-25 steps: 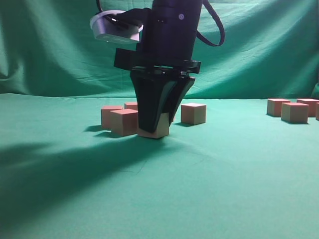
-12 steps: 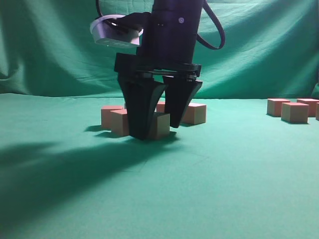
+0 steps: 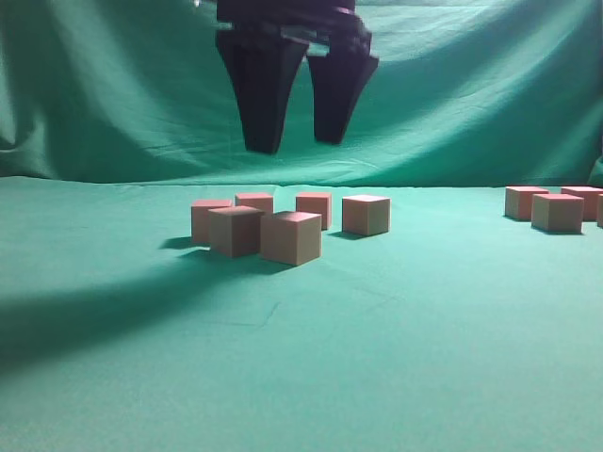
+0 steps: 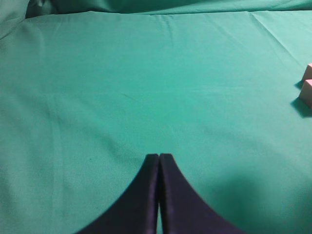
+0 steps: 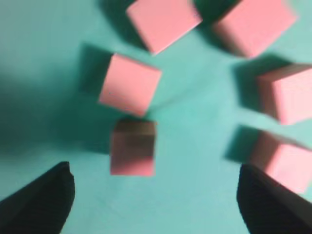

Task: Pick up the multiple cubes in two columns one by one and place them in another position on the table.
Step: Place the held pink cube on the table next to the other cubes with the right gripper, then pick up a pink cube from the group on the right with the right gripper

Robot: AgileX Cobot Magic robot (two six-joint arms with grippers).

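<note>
Spread wide and gripping nothing, the right gripper (image 3: 296,141) hangs well above the table (image 3: 396,358), directly over a loose cluster of cubes. Just below it the nearest cube (image 3: 291,236) rests flat on the teal cloth, apart from both fingers; the right wrist view shows it (image 5: 132,147) centred between the two dark fingertips, with more pink cubes around it. In the exterior view six cubes make up this cluster: one at the far left (image 3: 207,220), one in front of it (image 3: 235,230), one at the front centre, two behind, and one to the right (image 3: 366,214). Well apart at the right edge sits another group (image 3: 556,211), so roughly half the moves look done. The left gripper (image 4: 159,163) is pressed closed over bare cloth.
</note>
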